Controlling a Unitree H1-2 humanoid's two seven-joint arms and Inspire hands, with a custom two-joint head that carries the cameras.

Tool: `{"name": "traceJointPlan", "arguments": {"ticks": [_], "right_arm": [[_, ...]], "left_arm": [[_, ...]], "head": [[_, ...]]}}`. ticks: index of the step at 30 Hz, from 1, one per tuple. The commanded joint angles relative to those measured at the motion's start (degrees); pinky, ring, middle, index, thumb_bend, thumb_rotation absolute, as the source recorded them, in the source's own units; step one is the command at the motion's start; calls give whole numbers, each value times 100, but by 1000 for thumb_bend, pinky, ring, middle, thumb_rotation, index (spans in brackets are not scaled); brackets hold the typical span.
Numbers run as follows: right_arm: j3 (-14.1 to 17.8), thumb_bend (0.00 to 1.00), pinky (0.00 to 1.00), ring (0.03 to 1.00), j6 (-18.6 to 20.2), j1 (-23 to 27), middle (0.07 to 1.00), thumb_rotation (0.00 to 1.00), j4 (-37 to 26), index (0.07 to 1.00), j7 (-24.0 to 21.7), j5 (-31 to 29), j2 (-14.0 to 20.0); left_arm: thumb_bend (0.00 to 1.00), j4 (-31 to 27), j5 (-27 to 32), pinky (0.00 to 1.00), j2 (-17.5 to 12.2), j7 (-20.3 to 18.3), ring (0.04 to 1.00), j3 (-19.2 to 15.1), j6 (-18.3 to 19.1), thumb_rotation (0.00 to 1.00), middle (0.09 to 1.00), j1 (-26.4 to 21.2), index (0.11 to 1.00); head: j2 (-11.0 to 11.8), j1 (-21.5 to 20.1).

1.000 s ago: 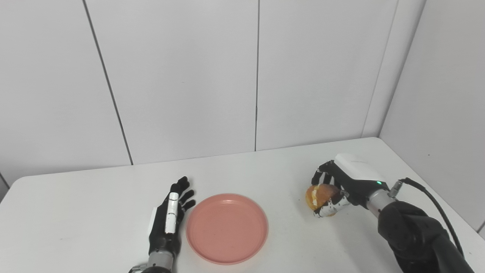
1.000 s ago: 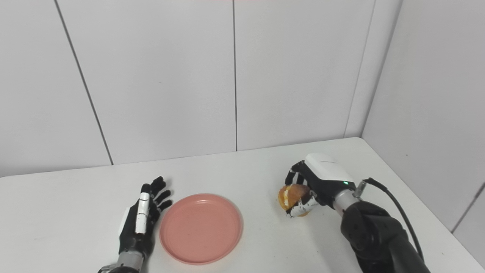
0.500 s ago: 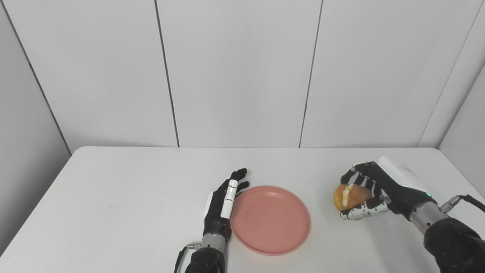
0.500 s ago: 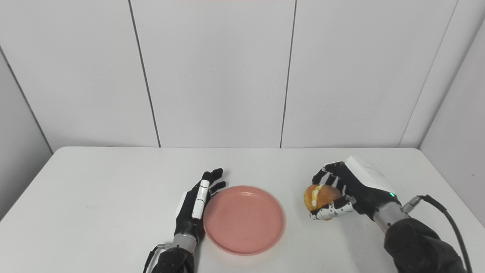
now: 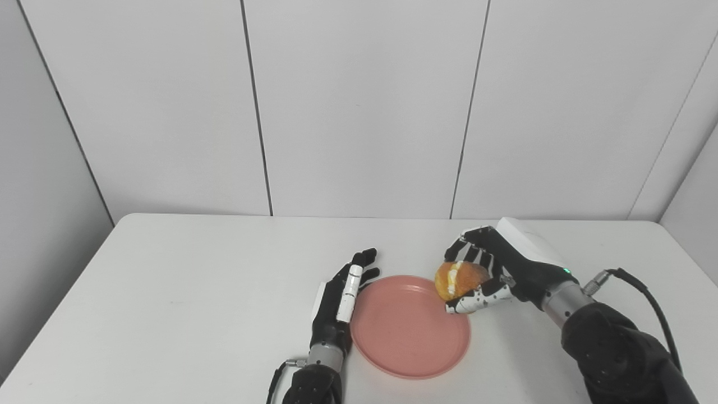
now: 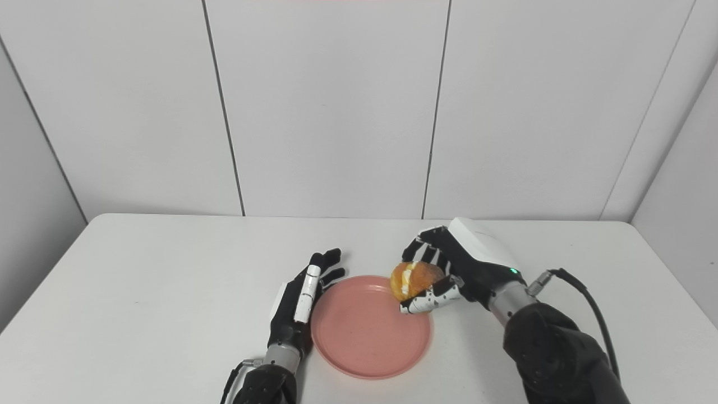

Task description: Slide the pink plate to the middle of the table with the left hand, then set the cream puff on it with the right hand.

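Here, right hand (image 5: pixel 507 269) holding cream puff (image 5: pixel 455 280), cream seam upright

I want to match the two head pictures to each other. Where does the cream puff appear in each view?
Left eye view: the cream puff is right of centre, held in the right hand, over the far right rim of the pink plate.
Right eye view: the cream puff is a little right of centre, over the same rim.
Shared landmark: the left hand at the plate's left edge.
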State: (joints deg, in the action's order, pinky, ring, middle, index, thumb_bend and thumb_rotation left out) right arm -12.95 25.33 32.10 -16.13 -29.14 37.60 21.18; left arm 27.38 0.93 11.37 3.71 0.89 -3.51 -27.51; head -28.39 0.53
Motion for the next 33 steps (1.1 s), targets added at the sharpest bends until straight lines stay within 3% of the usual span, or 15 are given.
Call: {"name": "traceJointPlan", "arguments": {"ticks": [1,7,14,19,28,31,33], "right_arm": [[-94,527,232,298,-14,337,408,0,-9,506,84,60,-132],[-580,529,249,323,-357,595,430,0,373,505,268,358,-314],[-1006,528,261,342,-376,682,435,0,805,508,334,790,-527],[-1234,524,213,288,-529,580,401,0,1114,511,436,975,-593],[-1378,526,209,293,-830,376,401,0,1503,506,723,953,-594],[-1347,524,198,278,-815,313,397,0,1505,507,739,922,-605],[-1316,530,185,262,-812,272,451,0,1498,489,783,892,-620]], "left_arm": [[712,288,88,797,23,-4,839,-40,463,936,898,244,754],[704,199,99,801,-80,-86,838,-59,498,937,897,262,750],[720,100,63,792,-174,-135,829,-66,596,934,881,262,763],[713,-2,55,788,-205,-213,830,-30,702,925,875,278,757],[716,-50,82,789,-240,-396,891,-3,795,911,946,326,756],[720,-19,31,776,-237,-395,875,32,790,920,926,333,765],[720,0,15,778,-233,-394,864,55,779,924,908,332,764]], "head": [[5,-11],[25,-67],[9,-76],[-19,-79],[-91,-222],[-116,-287],[-121,-294]]}}
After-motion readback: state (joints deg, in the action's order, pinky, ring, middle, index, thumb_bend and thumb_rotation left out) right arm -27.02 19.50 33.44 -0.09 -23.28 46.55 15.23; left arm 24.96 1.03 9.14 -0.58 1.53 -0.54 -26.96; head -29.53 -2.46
